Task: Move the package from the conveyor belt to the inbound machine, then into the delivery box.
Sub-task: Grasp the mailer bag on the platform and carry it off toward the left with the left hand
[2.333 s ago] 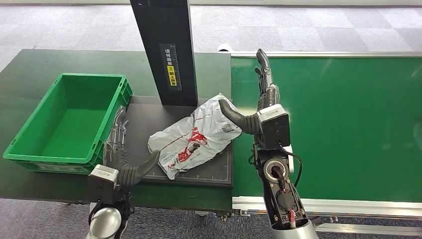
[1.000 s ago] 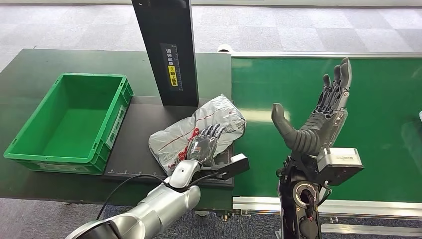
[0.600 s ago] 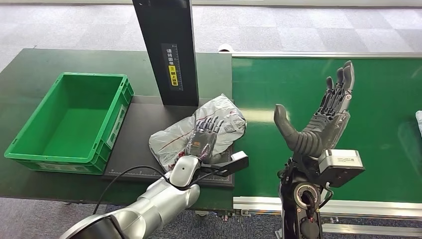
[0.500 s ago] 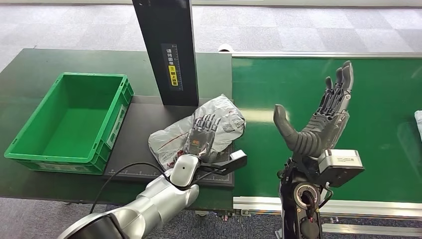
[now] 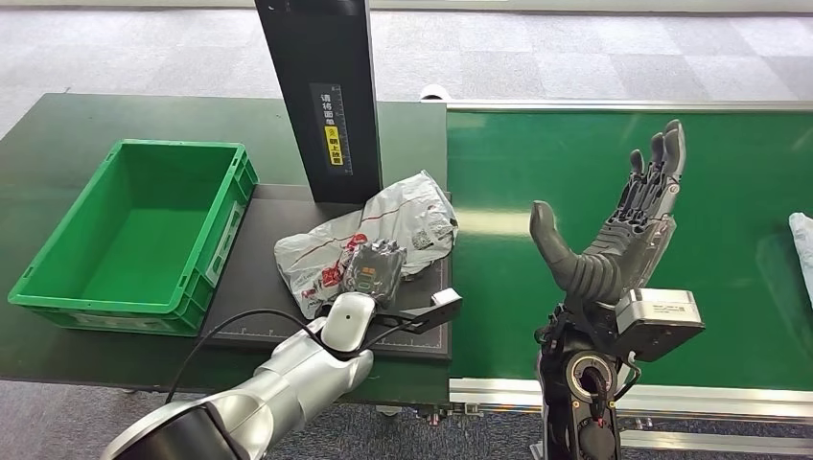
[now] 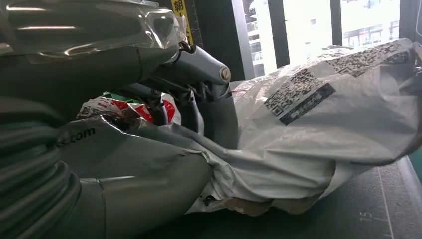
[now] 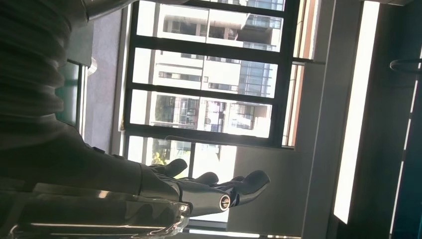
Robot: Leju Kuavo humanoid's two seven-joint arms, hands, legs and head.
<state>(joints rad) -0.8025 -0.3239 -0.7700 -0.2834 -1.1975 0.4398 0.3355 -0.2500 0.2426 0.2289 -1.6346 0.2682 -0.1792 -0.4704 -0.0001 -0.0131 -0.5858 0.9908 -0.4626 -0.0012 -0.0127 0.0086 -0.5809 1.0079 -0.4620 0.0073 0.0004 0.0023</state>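
Head view: left robot hand (image 5: 376, 269) grips package (image 5: 403, 216).

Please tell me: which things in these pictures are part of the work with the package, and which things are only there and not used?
Part of the work:
grey package, gripped by the left hand
black inbound machine
green delivery box
green conveyor belt

Only there:
right hand, raised over the belt, fingers spread, holding nothing
pale item at the belt's right edge
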